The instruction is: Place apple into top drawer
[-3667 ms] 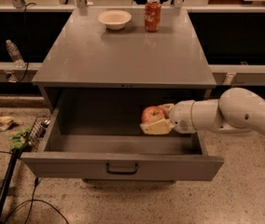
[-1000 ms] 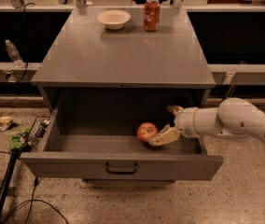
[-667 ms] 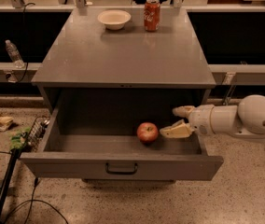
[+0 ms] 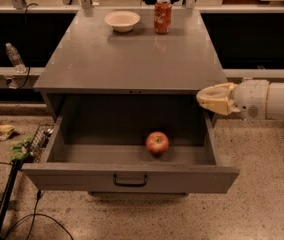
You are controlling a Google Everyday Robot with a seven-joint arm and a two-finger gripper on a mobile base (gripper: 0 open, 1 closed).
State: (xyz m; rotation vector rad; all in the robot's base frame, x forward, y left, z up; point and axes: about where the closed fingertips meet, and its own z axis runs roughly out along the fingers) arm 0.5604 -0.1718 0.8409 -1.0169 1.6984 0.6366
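The red apple [image 4: 157, 142] lies on the floor of the open top drawer [image 4: 132, 178], right of its middle. The drawer is pulled far out from the grey cabinet and its dark pull handle faces the camera. My gripper [image 4: 208, 99] is at the right, above the drawer's right wall and beside the cabinet's front right corner. It is clear of the apple and holds nothing.
On the grey cabinet top [image 4: 127, 54] stand a white bowl [image 4: 122, 20] and a red soda can [image 4: 162, 15] at the back. A plastic bottle [image 4: 15, 58] stands at the left. Cables and a dark pole [image 4: 4, 199] lie on the floor at the left.
The apple was let go inside the drawer and now rests there. My gripper has pulled out of the drawer, up and to the right.
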